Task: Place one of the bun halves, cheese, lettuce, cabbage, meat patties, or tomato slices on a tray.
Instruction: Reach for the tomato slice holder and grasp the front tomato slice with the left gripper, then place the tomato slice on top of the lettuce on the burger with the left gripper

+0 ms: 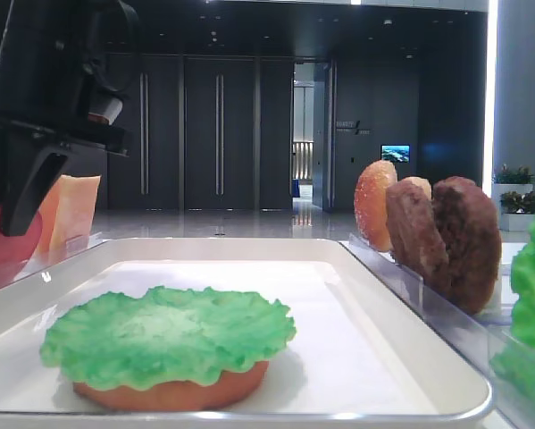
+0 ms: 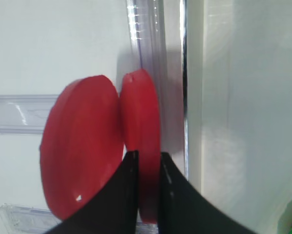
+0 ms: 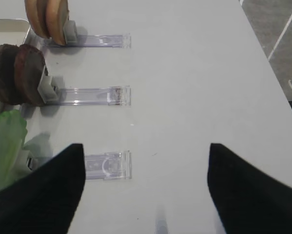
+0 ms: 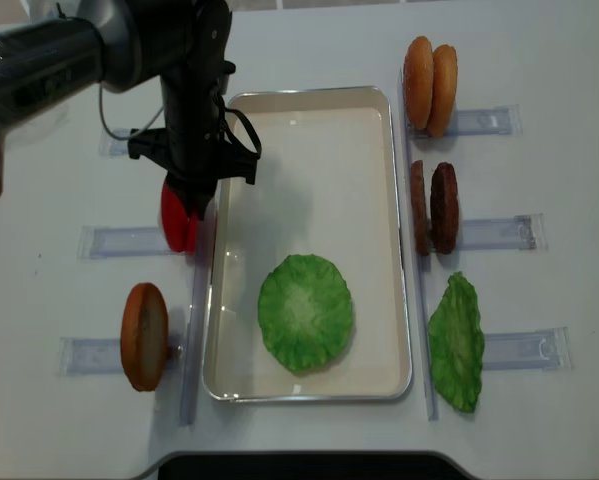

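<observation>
Left gripper (image 2: pixel 146 161) clenching one of two upright tomato slices (image 2: pixel 141 146) beside the tray (image 4: pixel 309 120); right gripper (image 3: pixel 146 180) hovering above the table (image 3: pixel 194 73), jaws released.

Two meat patties (image 3: pixel 16 74) are standing on edge in a clear rack (image 3: pixel 89 96). Bun halves (image 3: pixel 47 18) are standing in the rack above. Lettuce (image 3: pixel 5 146) is standing at lower left. Black fingers (image 3: pixel 43 195) are framing the bottom edge, spread wide apart.

Two red tomato slices (image 2: pixel 138 161) stand upright just left of the white tray (image 4: pixel 309 105).
</observation>
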You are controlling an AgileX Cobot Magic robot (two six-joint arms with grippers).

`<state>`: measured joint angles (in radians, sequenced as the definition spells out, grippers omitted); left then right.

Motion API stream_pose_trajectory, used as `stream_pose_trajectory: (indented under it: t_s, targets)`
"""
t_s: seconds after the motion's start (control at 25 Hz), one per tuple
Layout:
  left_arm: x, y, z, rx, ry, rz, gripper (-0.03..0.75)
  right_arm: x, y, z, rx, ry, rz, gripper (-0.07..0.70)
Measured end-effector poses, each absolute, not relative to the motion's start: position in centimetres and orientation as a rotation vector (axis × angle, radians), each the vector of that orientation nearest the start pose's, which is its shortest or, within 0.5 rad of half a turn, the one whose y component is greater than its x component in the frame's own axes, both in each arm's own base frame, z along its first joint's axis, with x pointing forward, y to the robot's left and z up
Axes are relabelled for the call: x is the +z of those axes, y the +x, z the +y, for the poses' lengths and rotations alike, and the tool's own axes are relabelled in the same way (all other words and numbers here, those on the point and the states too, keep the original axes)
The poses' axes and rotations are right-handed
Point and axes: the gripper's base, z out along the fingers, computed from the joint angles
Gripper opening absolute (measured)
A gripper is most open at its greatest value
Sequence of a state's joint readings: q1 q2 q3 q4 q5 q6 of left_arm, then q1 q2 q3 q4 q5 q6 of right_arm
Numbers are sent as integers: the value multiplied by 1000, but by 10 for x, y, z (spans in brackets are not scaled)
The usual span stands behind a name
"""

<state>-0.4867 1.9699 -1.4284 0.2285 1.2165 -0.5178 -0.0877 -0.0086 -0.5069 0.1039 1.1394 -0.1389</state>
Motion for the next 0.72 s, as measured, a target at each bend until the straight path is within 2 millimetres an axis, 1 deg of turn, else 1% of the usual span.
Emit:
stream_pose_trajectory:
  t_s: [0.2, 0.72]
  targets:
    - [189, 338, -157, 362, 120, 3108, 60, 273, -10, 9, -11, -65, 2102, 501]
    - [189, 336, -159, 304, 124, 3136, 60, 273, -10, 9, -11, -65, 2102, 501]
